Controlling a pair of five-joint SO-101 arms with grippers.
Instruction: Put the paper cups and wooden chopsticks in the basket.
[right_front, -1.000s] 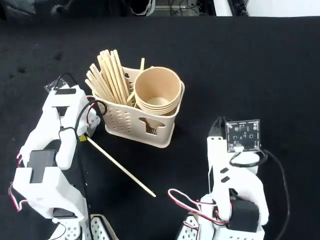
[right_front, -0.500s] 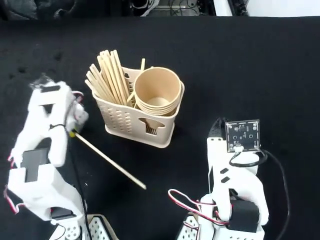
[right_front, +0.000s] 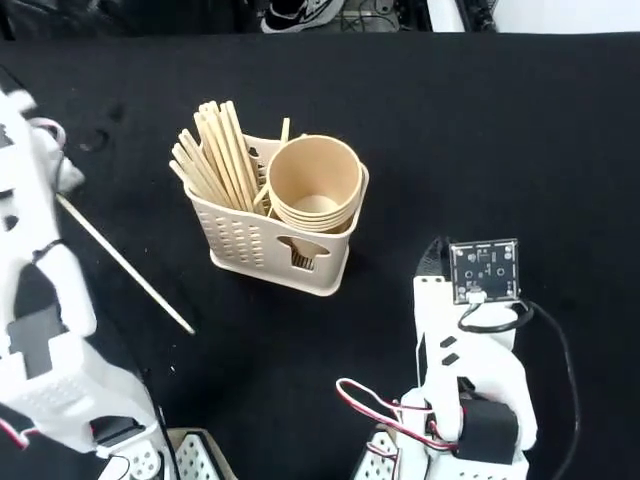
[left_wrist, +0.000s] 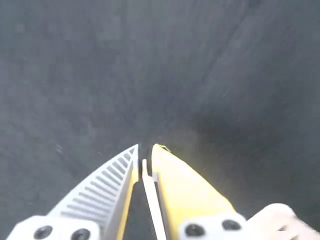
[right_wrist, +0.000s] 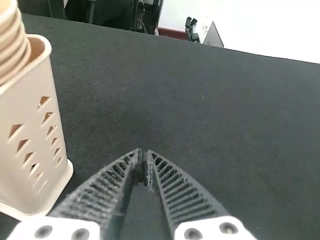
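Chopstick (right_front: 125, 265) pinched at one end in the left gripper (right_front: 62, 182), out by the left edge of the table (right_front: 520, 130) and well apart from the basket (right_front: 268, 248). Jaws drawn narrow, clamped on the thin stick with nothing else between them. Long axis slanting from the gripper down toward the arms' side of the table and toward the basket's side, so aimed past the basket's near corner, not at its mouth. Hard to tell whether the free end touches the cloth or hangs just above it. Basket upright to the right of the held stick, with a bundle of chopsticks (right_front: 215, 150) leaning in its left part and stacked paper cups (right_front: 315, 180) in its right. Judged nearly finished, with no other loose piece in sight. Next move likely a carry rightward over the rim, with the stick tipped steeper so that the free end drops in beside the bundle; risk of snagging the leaning sticks or knocking the basket wall. Right gripper (right_wrist: 142, 157) parked just beside the basket's right wall, jaws together on nothing; nearer the basket, yet without the stick, so left arm's job.
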